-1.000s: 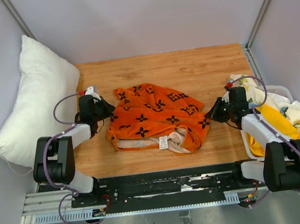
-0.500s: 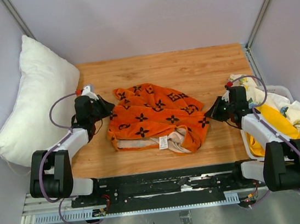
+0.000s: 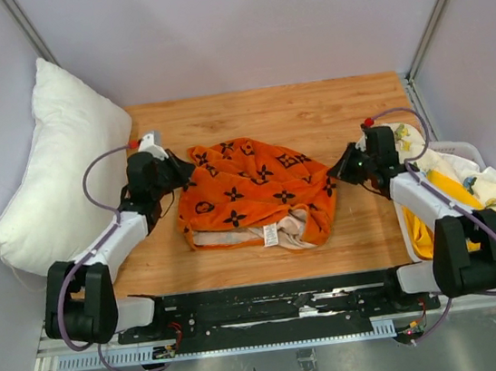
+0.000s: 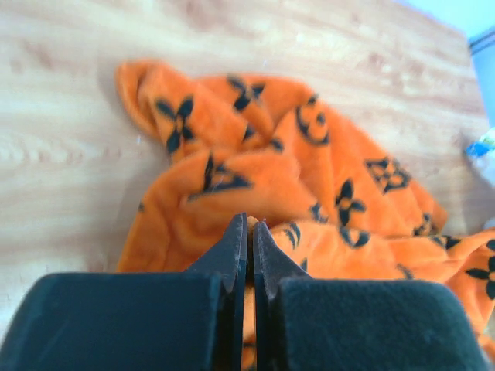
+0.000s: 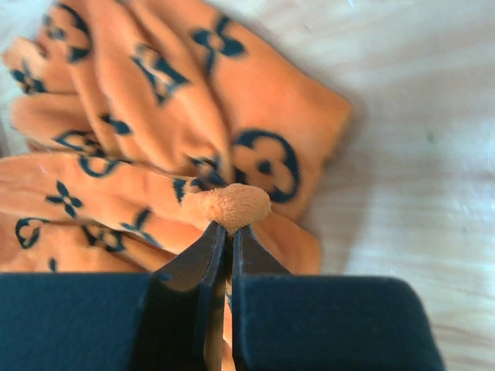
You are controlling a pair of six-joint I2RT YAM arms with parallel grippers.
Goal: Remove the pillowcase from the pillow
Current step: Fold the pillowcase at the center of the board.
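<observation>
The orange pillowcase (image 3: 253, 189) with black motifs lies crumpled in the middle of the wooden table (image 3: 311, 108), off the pillow. The white pillow (image 3: 62, 164) leans against the left wall, apart from the case. My left gripper (image 3: 178, 172) is shut at the case's left edge, and in the left wrist view its tips (image 4: 250, 224) pinch a sliver of the pillowcase (image 4: 325, 154). My right gripper (image 3: 338, 172) is shut on the case's right edge. The right wrist view shows a pale fold of the pillowcase (image 5: 155, 100) bulging above the closed gripper (image 5: 229, 230).
A white basket (image 3: 474, 154) holding yellow and white cloths sits at the table's right edge beside the right arm. Grey walls close in the left, back and right sides. A metal rail (image 3: 282, 304) runs along the front.
Both grippers have moved toward the back of the table, the right one also leftward. The pillowcase has bunched narrower, its right edge drawn inward and its left edge lifted.
</observation>
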